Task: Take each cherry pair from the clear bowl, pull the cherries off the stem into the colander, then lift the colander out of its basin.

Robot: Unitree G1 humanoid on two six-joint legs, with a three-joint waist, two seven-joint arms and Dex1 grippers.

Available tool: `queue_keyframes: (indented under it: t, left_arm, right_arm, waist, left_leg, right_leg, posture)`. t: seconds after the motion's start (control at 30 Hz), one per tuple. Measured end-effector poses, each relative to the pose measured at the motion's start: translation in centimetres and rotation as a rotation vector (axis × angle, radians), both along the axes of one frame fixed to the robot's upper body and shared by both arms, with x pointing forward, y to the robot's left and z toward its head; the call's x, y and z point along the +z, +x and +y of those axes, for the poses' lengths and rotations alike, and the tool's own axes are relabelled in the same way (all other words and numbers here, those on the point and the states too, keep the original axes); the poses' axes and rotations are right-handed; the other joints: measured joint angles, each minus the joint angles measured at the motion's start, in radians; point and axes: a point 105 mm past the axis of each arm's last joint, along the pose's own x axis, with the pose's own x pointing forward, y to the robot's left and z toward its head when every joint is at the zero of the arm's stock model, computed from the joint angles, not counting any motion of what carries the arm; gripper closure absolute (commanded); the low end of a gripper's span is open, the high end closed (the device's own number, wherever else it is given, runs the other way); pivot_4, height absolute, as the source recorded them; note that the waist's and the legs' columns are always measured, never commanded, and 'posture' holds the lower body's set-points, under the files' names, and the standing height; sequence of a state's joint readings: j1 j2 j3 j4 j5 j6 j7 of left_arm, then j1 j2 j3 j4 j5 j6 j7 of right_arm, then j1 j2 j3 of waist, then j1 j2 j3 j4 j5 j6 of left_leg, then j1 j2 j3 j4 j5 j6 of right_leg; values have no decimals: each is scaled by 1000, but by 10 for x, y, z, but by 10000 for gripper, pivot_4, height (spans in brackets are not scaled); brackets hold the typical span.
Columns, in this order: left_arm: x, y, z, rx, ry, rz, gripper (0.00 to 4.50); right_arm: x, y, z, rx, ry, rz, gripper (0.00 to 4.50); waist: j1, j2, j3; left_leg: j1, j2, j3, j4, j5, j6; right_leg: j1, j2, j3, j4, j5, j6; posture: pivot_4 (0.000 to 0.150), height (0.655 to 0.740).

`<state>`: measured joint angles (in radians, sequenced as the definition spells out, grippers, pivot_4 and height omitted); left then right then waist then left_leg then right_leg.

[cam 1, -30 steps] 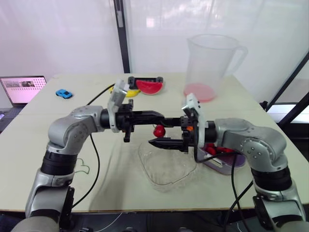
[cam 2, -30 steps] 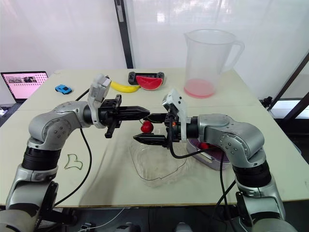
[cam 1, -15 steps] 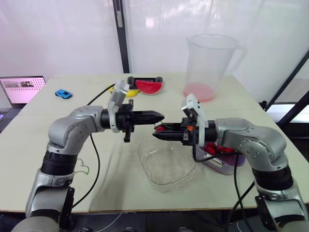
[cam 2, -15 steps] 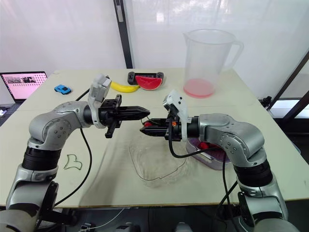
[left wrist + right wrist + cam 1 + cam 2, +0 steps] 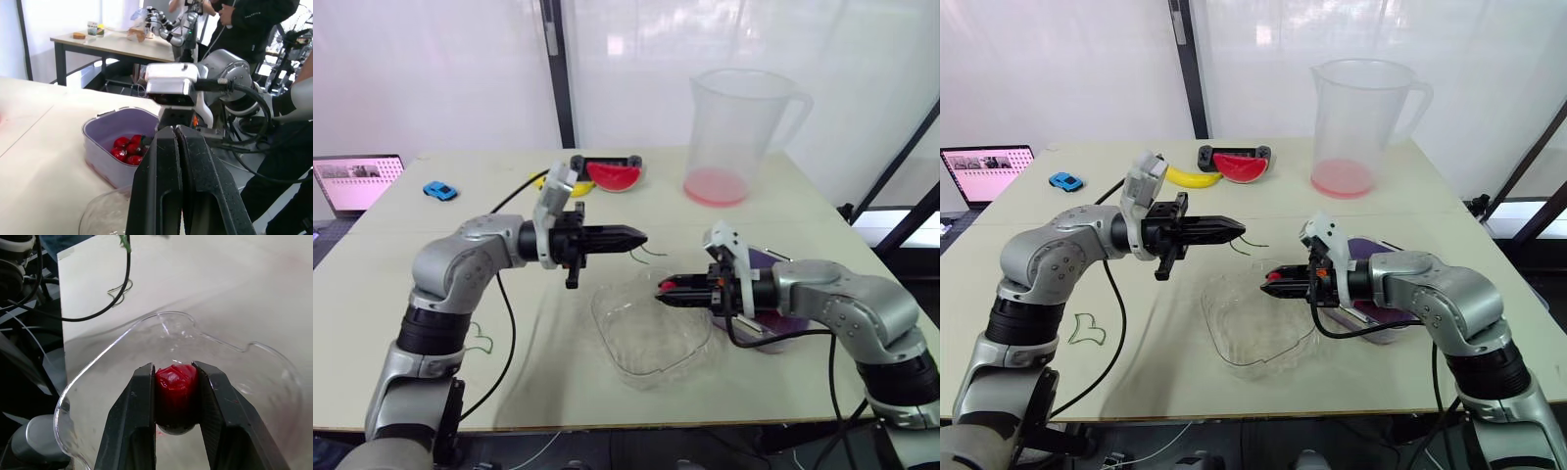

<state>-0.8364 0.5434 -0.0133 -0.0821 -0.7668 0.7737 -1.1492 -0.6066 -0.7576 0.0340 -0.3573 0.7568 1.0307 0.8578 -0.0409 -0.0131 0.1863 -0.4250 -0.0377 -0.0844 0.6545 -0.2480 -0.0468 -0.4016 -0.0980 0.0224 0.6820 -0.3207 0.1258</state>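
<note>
There's an open gap between the left end effector (image 5: 642,237), pinching a thin stem (image 5: 1253,243), and the right end effector (image 5: 664,290), gripping a cherry (image 5: 176,391) over the clear bowl (image 5: 636,364), its forearm (image 5: 808,290) crossing the purple basin (image 5: 781,325), while the tabletop (image 5: 548,377) left of the bowl is bare save a black cable (image 5: 513,333) and a green stem.

Bright diffuse backlight, soft shadows, sharp focus.

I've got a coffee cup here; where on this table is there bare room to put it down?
Bare tabletop lies on the robot's left, between the blue toy car and the green stem, and on its right, between the pitcher and the purple basin. The middle is crowded: the left gripper and right gripper hang by the clear bowl.
</note>
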Motion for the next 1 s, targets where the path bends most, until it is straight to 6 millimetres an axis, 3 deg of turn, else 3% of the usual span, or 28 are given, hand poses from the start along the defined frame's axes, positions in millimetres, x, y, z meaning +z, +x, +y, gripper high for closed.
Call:
queue_keyframes:
  t: [0.1, 0.27, 0.37, 0.53, 0.77, 0.93, 1.0]
  left_arm:
    - [0, 0, 0, 2, -1, 0, 45000]
    - [-2, 0, 5, 25, -8, 2, 45000]
    - [-5, 0, 9, 46, -10, 10, 45000]
    - [-11, 0, 12, 69, -5, 22, 45000]
    - [-12, 1, 12, 92, -7, 21, 45000]
    - [-14, 0, 12, 95, -5, 23, 45000]
    - [-14, -1, 12, 95, -4, 20, 45000]
  right_arm:
    - [9, 3, -19, -42, -30, -20, 37077]
    - [39, 17, -68, -191, -142, -126, 37077]
    - [42, 25, -98, -277, -260, -162, 37077]
    - [17, 39, -121, -321, -375, -138, 37077]
    - [-30, 58, -119, -319, -429, -82, 37077]
    - [-33, 63, -120, -337, -404, -60, 16119]
    - [-30, 62, -119, -341, -383, -58, 5185]
  waist:
    - [6, 0, 0]
    - [8, 0, 0]
    - [6, 0, 0]
    - [2, 0, 0]
    - [5, 0, 0]
    - [6, 0, 0]
    - [6, 0, 0]
  left_leg:
    - [0, 0, 0, 1, 0, 0]
    - [0, 0, 0, 1, -1, 2]
    - [0, 0, 1, 1, -1, 2]
    - [0, 0, 1, 0, -1, 2]
    - [0, 0, 1, 1, 1, -1]
    - [0, 0, 1, 1, 2, -4]
    - [0, 0, 1, 1, 2, -4]
  right_leg:
    - [1, 0, 0, 0, 0, 0]
    - [1, 0, 0, -1, 0, 0]
    - [1, 0, 0, -1, 0, 0]
    - [1, 0, 0, -1, 0, 0]
    - [0, 0, 1, -1, 0, 0]
    - [0, 0, 0, -1, 0, 0]
    - [0, 0, 1, -1, 0, 0]
  posture:
    - [1500, 7400]
    - [1500, 7400]
    - [1500, 7400]
    - [1500, 7400]
    - [1500, 7400]
    - [1500, 7400]
    - [1500, 7400]
